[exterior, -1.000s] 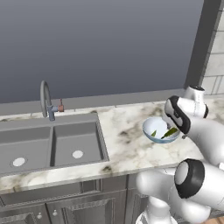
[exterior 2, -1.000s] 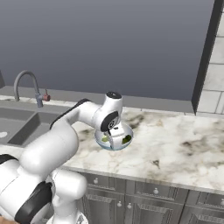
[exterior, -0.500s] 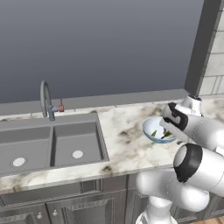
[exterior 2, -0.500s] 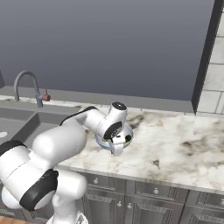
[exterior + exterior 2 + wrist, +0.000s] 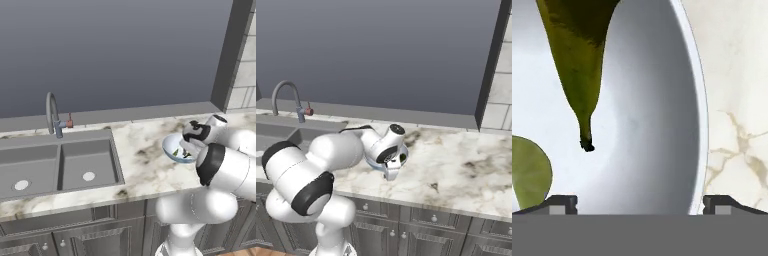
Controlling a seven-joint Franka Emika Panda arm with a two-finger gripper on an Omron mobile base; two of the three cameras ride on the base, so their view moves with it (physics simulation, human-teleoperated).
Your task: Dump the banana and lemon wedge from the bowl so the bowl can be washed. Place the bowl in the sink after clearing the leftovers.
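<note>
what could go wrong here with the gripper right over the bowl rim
1. The open gripper straddles the rim of the bowl; the glossy curved wall may slip as the fingers close.
2. The banana and lemon wedge lie loose inside, so tilting the bowl early could spill them onto the marble counter.
3. The sink lies well off to the side of the bowl, so a weak pinch could drop it on the way.

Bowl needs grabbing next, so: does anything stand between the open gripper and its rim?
Nothing visible does. The gripper hangs open right over the pale blue-white bowl, one fingertip outside the rim, over the marble counter.
</note>
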